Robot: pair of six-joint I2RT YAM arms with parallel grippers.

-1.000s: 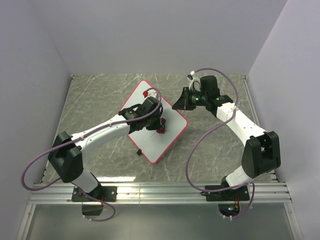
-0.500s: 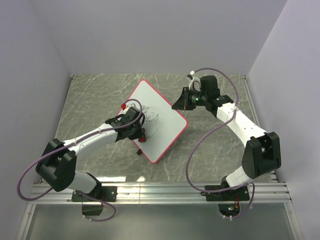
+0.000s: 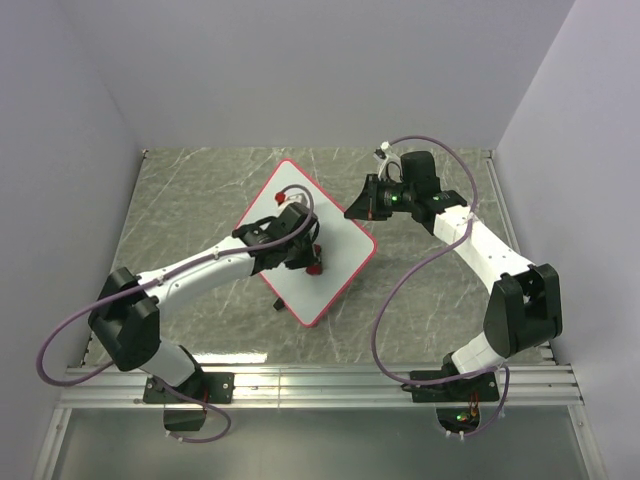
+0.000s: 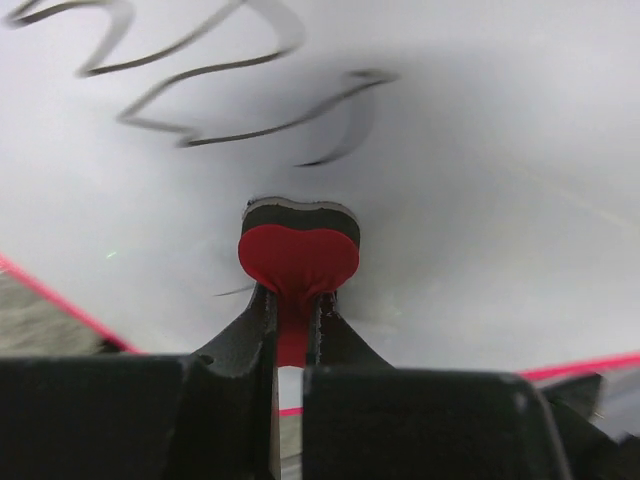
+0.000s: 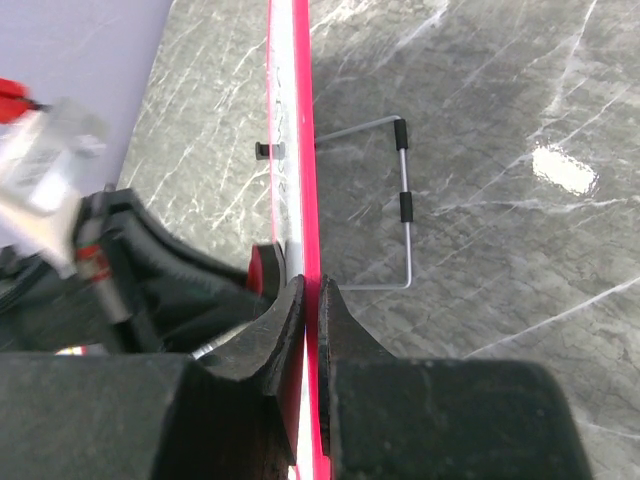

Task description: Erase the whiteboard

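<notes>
The large flat white rectangular whiteboard [image 3: 340,250] has a thin red-pink frame and looping black scribbles [image 4: 200,90] across its face. On the whiteboard, the small eraser block [image 4: 298,255] is bright red over a dark grey-black layer. Around the whiteboard, the stone-look table [image 3: 200,190] is grey-green with pale white veining; the left arm [image 3: 200,268] and right arm [image 3: 480,250] are white and black, with purple cables [image 3: 375,335].

Pretty clearly a robotics lab test cell, not anybody's home. Plain pale walls [image 3: 300,70] box in a grey marble-look table [image 3: 190,190] from 9 o'clock round to 3. At 6 o'clock a left arm [image 3: 200,270] and a right arm [image 3: 490,255] are bolted onto a metal rail [image 3: 320,385], with purple cables [image 3: 375,335] looping loose.
</notes>
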